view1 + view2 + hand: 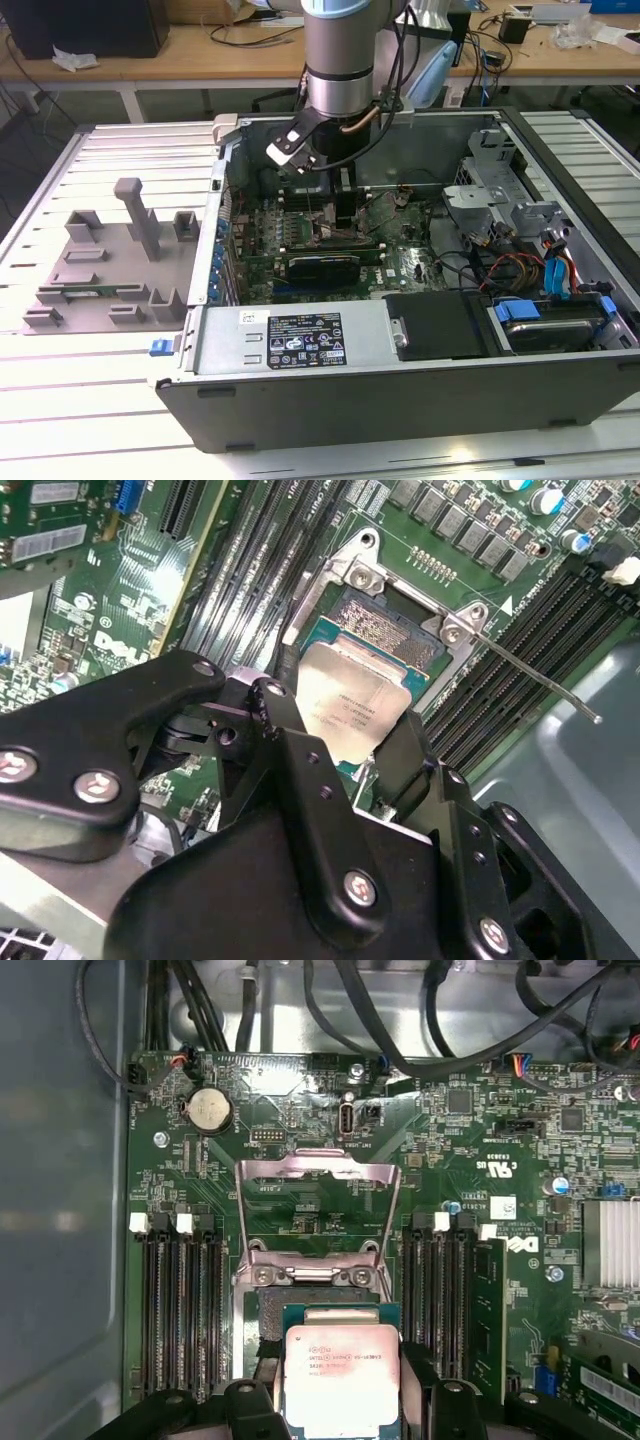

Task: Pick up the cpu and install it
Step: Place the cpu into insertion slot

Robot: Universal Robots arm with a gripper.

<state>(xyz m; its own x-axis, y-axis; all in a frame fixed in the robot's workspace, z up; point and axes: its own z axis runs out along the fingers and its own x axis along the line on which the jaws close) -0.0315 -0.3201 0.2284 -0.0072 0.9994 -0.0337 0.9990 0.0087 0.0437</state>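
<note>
Gripping: the gripper (345, 725) has its two black fingers (280, 715) closed narrowly on opposite edges of the cpu (352, 702).
Cpu: flat square chip with a smooth dull-silver lid, rounded corners and a thin green rim. It is held level just above the socket (385, 630), shifted partly off it; it is not seated.
Socket: dark square bed of fine pins framed in bright stamped steel. Its hinged load plate (320, 1168) is swung open, and a thin wire lever (540, 680) juts out sideways.
Board: matt green motherboard (470, 1150), with long black memory slots (185, 1310) on both sides of the socket.
Case: grey sheet-metal computer case (400, 400), open on a ribbed metal table (100, 400).
Arm: in the exterior view the round silvery arm (338, 60) drops straight down into the case, wrist vertical.
</note>
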